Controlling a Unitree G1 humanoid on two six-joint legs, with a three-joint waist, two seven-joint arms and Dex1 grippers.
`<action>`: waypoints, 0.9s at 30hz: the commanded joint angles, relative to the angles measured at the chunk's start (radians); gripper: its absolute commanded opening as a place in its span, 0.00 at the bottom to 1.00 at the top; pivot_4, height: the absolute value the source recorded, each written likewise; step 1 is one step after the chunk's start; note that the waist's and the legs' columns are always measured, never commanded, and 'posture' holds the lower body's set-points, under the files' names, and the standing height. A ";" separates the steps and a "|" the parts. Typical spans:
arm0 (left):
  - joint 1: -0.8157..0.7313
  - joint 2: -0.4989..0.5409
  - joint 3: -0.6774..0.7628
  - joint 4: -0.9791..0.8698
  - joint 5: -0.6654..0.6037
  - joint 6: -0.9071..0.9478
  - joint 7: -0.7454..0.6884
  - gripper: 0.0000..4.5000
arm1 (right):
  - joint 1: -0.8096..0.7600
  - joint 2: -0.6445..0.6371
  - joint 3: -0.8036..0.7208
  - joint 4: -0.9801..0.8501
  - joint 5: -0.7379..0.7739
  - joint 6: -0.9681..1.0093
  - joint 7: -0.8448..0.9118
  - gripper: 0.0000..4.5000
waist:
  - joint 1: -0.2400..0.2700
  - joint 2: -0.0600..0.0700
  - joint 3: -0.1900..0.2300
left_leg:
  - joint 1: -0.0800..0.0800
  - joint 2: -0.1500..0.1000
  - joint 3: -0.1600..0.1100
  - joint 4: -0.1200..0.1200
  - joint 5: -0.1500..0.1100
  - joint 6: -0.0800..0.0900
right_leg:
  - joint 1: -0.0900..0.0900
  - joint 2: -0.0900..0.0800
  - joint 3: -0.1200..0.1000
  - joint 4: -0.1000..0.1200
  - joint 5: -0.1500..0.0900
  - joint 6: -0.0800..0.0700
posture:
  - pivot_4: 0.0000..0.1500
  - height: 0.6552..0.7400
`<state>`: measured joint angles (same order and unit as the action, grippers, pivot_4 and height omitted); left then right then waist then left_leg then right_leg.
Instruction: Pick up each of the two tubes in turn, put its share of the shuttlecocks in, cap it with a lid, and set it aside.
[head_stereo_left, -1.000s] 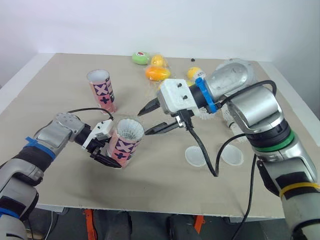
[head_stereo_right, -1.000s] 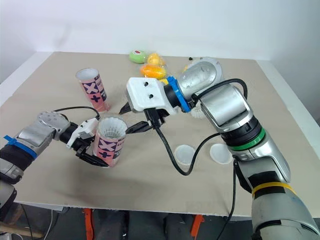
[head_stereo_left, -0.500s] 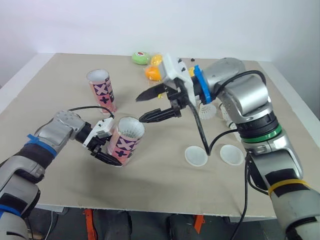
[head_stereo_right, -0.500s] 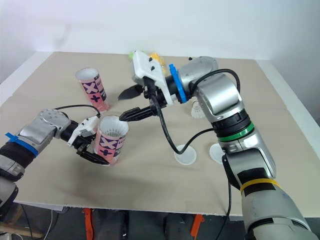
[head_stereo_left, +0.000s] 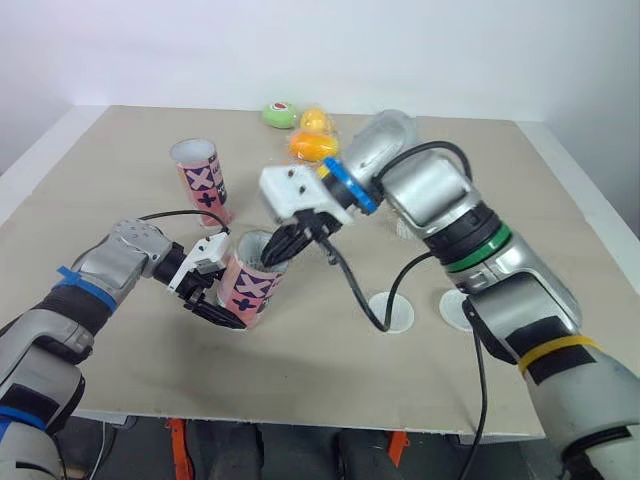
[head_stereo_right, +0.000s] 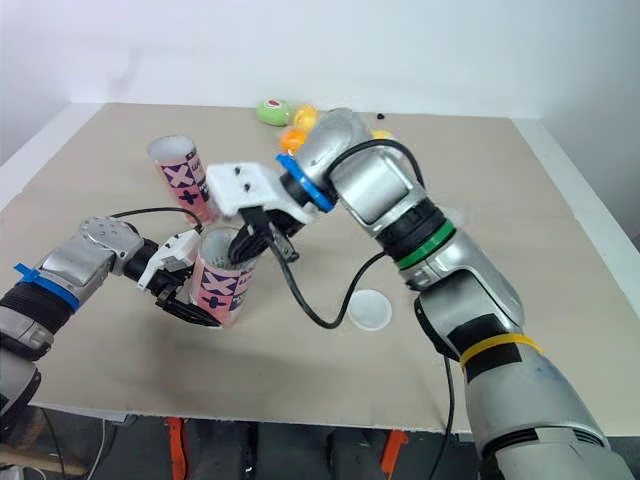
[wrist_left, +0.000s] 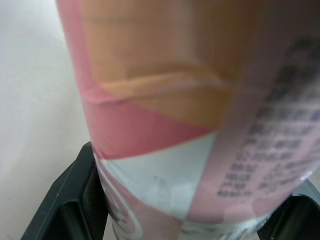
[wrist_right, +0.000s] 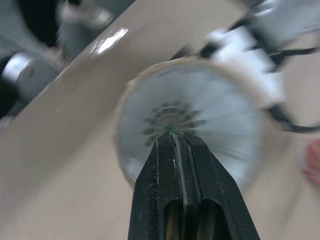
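Observation:
My left gripper (head_stereo_left: 222, 288) is shut on a pink tube (head_stereo_left: 250, 285) and holds it tilted just above the table. Its black fingers (wrist_left: 70, 200) clasp the tube's side (wrist_left: 190, 125). White shuttlecock feathers (wrist_right: 200, 120) fill the tube's open mouth. My right gripper (head_stereo_left: 273, 255) is shut with nothing between its fingers (wrist_right: 175, 150), and its tips point into that mouth, right over the feathers. A second pink tube (head_stereo_left: 200, 180) stands upright and open at the back left. Two round clear lids (head_stereo_left: 392, 312) (head_stereo_left: 460, 310) lie flat to the right.
Green (head_stereo_left: 281, 115), yellow (head_stereo_left: 316, 121) and orange (head_stereo_left: 312, 146) toys lie near the far edge of the table. A black cable (head_stereo_left: 350, 290) hangs from my right wrist across the middle of the table. The table's front edge (head_stereo_left: 300, 410) is close below the held tube.
My right gripper went from open to shut and swung down from above the table to the held tube's mouth. The left gripper and its tube stayed put.

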<state>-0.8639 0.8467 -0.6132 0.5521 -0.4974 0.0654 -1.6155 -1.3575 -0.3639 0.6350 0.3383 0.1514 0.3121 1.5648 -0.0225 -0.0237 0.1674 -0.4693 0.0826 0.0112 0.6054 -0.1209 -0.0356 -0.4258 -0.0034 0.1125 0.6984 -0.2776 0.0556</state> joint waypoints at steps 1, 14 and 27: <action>0.015 0.002 0.036 -0.022 0.005 0.007 0.001 0.73 | -0.037 0.026 0.049 0.025 0.022 -0.030 0.050 0.00 | 0.000 0.000 0.000 | 0.000 0.000 -0.001 0.000 0.000 0.000 | 0.000 0.000 0.000 0.000 0.000 0.000 | 1.00 0.91; 0.043 -0.010 0.092 -0.040 0.030 0.023 0.001 0.73 | -0.044 0.118 0.064 0.137 0.005 -0.050 0.050 0.00 | 0.000 0.000 0.000 | 0.001 0.001 -0.009 0.000 0.000 0.000 | 0.002 0.004 -0.005 0.003 -0.003 -0.003 | 1.00 0.91; 0.060 -0.082 0.150 -0.030 0.037 -0.009 0.001 0.73 | -0.178 -0.239 0.009 0.025 0.336 0.040 0.050 0.00 | 0.001 0.001 0.001 | 0.000 0.000 -0.011 -0.001 0.000 -0.001 | 0.003 0.003 -0.007 0.003 -0.004 -0.003 | 1.00 0.91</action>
<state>-0.8034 0.7750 -0.5056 0.5271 -0.4577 0.0798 -1.6159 -1.5098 -0.5809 0.6882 0.3929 0.4627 0.3604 1.5739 -0.0214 -0.0230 0.1687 -0.4695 0.0825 0.0004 0.6048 -0.1207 -0.0367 -0.4228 -0.0003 0.1059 0.7010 -0.2818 0.0520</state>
